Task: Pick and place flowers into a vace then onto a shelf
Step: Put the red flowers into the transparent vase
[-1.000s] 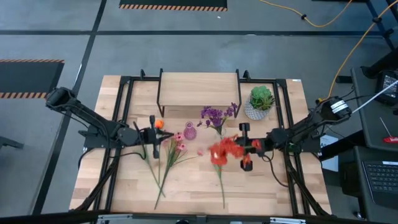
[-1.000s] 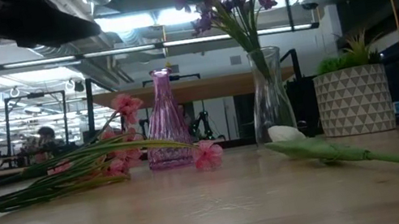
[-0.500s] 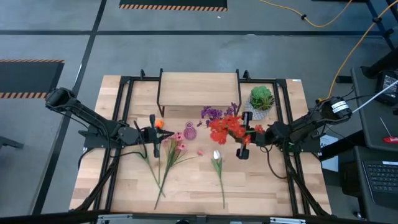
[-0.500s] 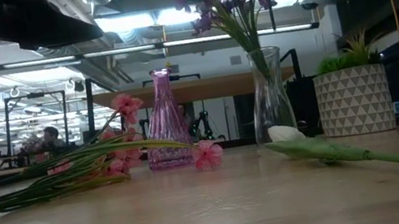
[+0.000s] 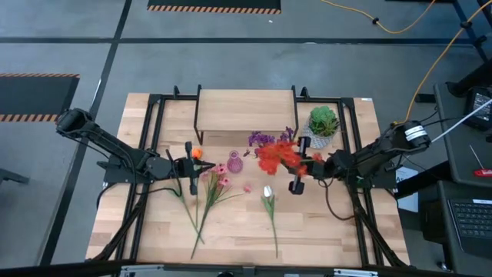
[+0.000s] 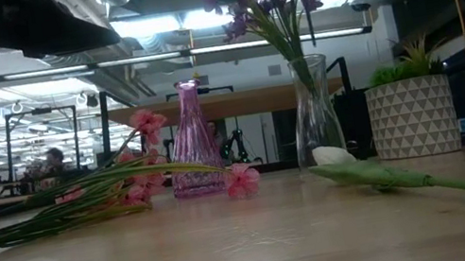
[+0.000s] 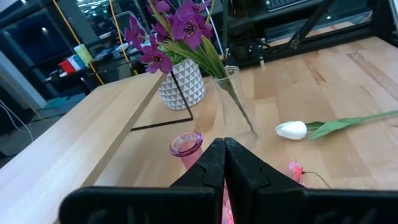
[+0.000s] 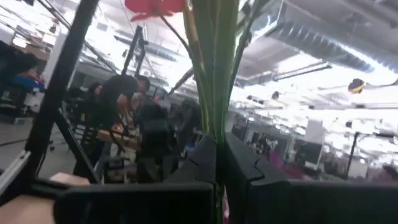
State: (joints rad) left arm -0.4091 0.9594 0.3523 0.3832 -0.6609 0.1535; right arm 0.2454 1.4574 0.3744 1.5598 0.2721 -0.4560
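Observation:
My right gripper [image 5: 301,167] is shut on the red cluster flower [image 5: 275,156], whose bloom hangs over the clear vase [image 6: 314,114] that holds the purple sprig [image 7: 177,28]. My left gripper [image 7: 224,163] stays shut left of the pink vase [image 5: 234,163]. An orange bloom [image 5: 196,153] shows beside it; whether they touch, I cannot tell. The pink blossoms [image 5: 221,178] and the white bud flower [image 5: 267,194] lie flat on the table. The shelf [image 5: 246,108] stands at the far edge. My right gripper pinches the red cluster's green stems [image 8: 214,115] between its two fingers. The fingers come from the table's right, slanting upward. The stems rise out past the fingertips to the red bloom [image 8: 155,6], and the flower is lifted clear of the table.
A spiky green plant in a white patterned pot [image 5: 323,125] stands right of the shelf, close to my right arm. Black frame rails [image 5: 150,138] run along both sides of the table. Bare wood lies along the near edge [image 5: 323,238].
My right gripper has carried the red cluster toward the table's far edge and tipped upward. The bloom, earlier over the white bud flower, now sits by the purple sprig, and the white bud shows uncovered.

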